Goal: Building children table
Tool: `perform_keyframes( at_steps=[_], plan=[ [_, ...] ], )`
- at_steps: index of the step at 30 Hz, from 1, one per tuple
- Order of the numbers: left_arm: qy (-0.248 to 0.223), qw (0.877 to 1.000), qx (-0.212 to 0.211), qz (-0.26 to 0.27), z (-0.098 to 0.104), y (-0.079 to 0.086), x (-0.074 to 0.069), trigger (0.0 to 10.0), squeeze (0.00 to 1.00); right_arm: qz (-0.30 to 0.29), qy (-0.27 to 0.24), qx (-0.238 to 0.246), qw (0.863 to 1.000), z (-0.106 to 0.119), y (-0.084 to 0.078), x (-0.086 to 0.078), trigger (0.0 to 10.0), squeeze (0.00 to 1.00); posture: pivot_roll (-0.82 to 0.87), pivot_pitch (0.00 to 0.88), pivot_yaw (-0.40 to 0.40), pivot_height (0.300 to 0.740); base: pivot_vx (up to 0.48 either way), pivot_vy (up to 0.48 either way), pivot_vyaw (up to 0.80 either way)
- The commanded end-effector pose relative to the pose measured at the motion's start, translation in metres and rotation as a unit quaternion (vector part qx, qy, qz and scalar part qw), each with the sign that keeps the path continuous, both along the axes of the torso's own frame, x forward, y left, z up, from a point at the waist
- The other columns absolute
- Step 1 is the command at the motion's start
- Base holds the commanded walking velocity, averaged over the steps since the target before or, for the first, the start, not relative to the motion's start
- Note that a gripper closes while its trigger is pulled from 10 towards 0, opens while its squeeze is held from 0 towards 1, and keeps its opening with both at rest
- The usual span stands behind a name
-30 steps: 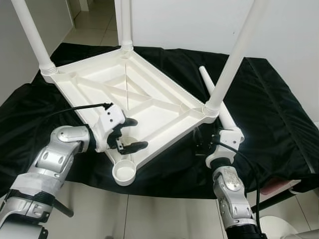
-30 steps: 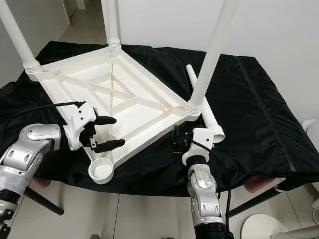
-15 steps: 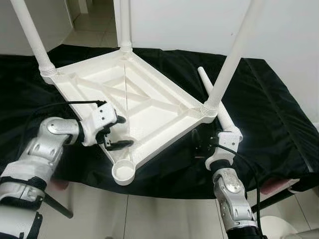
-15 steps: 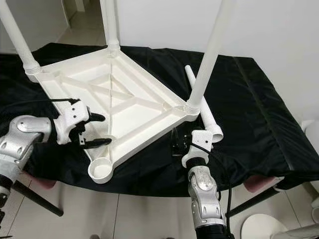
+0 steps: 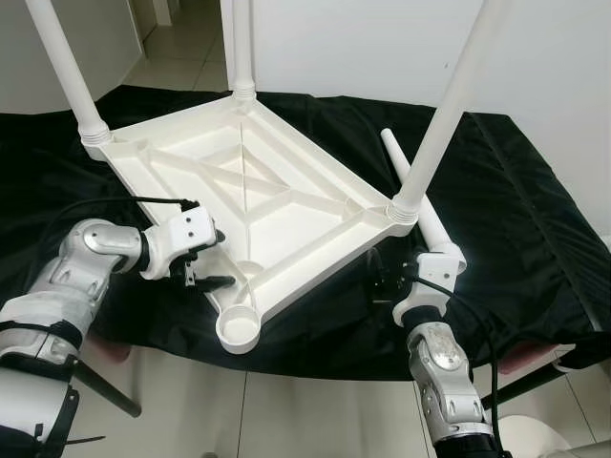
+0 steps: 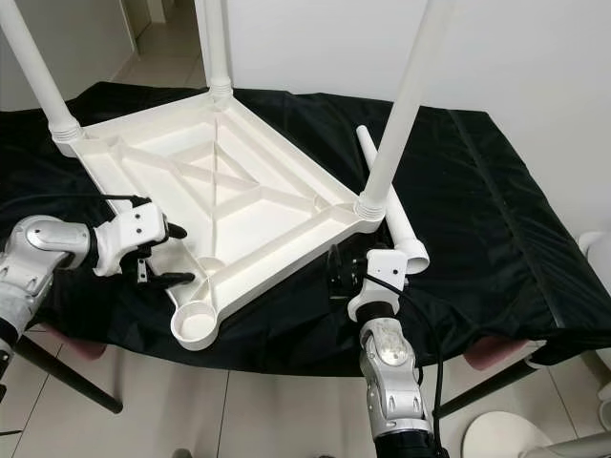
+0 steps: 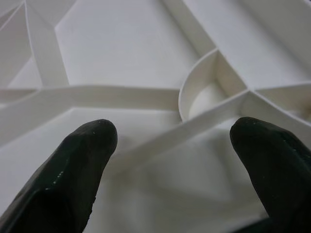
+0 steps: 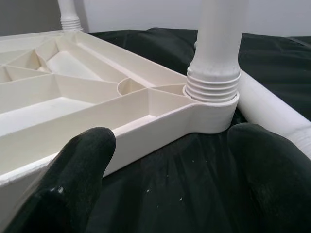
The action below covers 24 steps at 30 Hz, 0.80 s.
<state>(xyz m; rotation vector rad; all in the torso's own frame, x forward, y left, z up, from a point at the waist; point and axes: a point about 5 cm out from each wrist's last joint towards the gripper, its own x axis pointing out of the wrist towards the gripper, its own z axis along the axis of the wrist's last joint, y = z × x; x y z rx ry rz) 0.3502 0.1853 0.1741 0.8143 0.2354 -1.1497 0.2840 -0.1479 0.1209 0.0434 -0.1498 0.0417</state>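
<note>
A white plastic table top (image 5: 286, 181) lies upside down on a black cloth. Three white legs stand screwed into its corners: left (image 5: 62, 67), far (image 5: 241, 43) and right (image 5: 449, 105). The near corner socket (image 5: 239, 331) holds nothing. A loose fourth leg (image 5: 412, 196) lies on the cloth behind the right corner. My left gripper (image 5: 212, 260) is open at the top's near-left edge, its fingers (image 7: 73, 179) pointing over the ribs. My right gripper (image 5: 382, 277) is open just in front of the right corner, with the threaded leg base (image 8: 214, 80) ahead of it.
The black cloth (image 5: 516, 219) covers the whole work surface and hangs over its near edge. Tiled floor (image 5: 315, 420) lies below. A white wall (image 5: 363, 48) stands behind. A pink object (image 5: 535, 358) pokes out under the cloth at lower right.
My left gripper has drawn back to the left, from over the ribs near the empty socket to the top's near-left edge. The right gripper has stayed put.
</note>
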Motion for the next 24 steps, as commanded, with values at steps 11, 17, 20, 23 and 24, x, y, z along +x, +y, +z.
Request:
perform_keyframes(
  at_steps=[11, 17, 20, 23, 24],
  plan=[
    [-0.044, 0.996, 0.07, -0.015, 0.003, -0.016, 0.017, 10.0, 0.0, 0.0, -0.001, -0.003, 1.0, 0.001, -0.001, 0.0, 10.0, 0.0, -0.01, 0.058, 0.011, 0.74, 0.0, 0.0, 0.0],
    [-0.033, 0.992, 0.114, -0.041, -0.001, -0.021, 0.019, 10.0, 0.0, 0.003, -0.001, -0.005, 1.0, 0.001, 0.001, -0.001, 10.0, 0.0, -0.02, 0.072, 0.025, 0.74, 0.0, 0.0, 0.0],
    [-0.009, 0.986, 0.15, -0.066, -0.004, -0.022, 0.019, 10.0, 0.0, 0.002, 0.0, -0.006, 1.0, 0.001, 0.001, -0.003, 10.0, 0.0, -0.02, 0.09, 0.038, 0.74, 0.0, 0.0, 0.0],
    [0.005, 0.983, 0.163, -0.078, -0.005, -0.023, 0.018, 10.0, 0.0, 0.001, 0.001, -0.006, 1.0, 0.0, 0.001, -0.003, 10.0, 0.0, -0.03, 0.092, 0.04, 0.74, 0.0, 0.0, 0.0],
    [0.012, 0.982, 0.167, -0.083, -0.006, -0.023, 0.018, 10.0, 0.0, 0.001, 0.002, -0.006, 1.0, 0.0, 0.001, -0.004, 10.0, 0.0, -0.03, 0.093, 0.043, 0.74, 0.0, 0.0, 0.0]
  ],
)
